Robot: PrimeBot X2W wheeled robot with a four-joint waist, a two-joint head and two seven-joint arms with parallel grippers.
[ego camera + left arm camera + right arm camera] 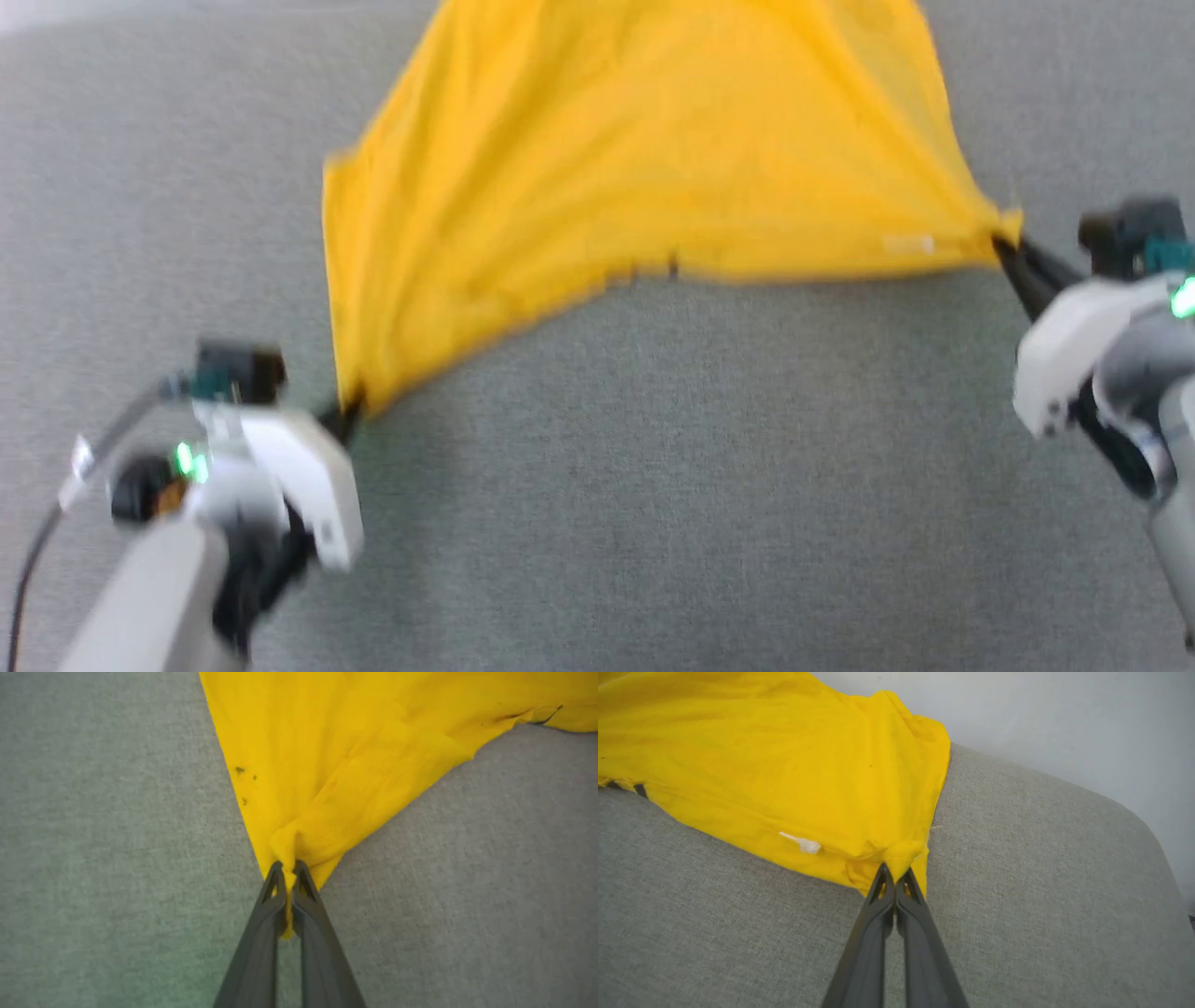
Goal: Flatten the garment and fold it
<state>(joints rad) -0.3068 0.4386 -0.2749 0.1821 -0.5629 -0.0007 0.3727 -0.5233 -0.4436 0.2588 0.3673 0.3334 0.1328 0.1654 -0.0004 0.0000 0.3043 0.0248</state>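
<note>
One yellow shirt (644, 159) lies spread on a grey cloth-covered surface (653, 485), held at two corners of its near hem by two grippers.

The left gripper (347, 417) has its two dark fingers pressed together on a bunched corner of the shirt. In the left wrist view the cloth is nipped right at the fingertips, and a thin strip of yellow runs back between the fingers. The rest of the shirt fans out ahead of the tips and off to their right. Just ahead of those tips and a little to their left, three small dark specks (240, 770) sit on the cloth near its edge.

The right gripper (1004, 245) is likewise closed on the other corner, pinching it at the very tips. From there the shirt stretches ahead and to the left of the fingers, with bare grey surface beneath and to the right of them.

One small white tag (803, 843) sits on the hem just left of the right gripper's tips; any writing on it is too small and blurred to read. Farther left along the same hem, two short dark marks (640, 789) show at the shirt's edge.

Folds radiate from each pinched corner. A pale wall (1064, 718) rises beyond the rounded edge of the grey surface, ahead and to the right of the right gripper.
</note>
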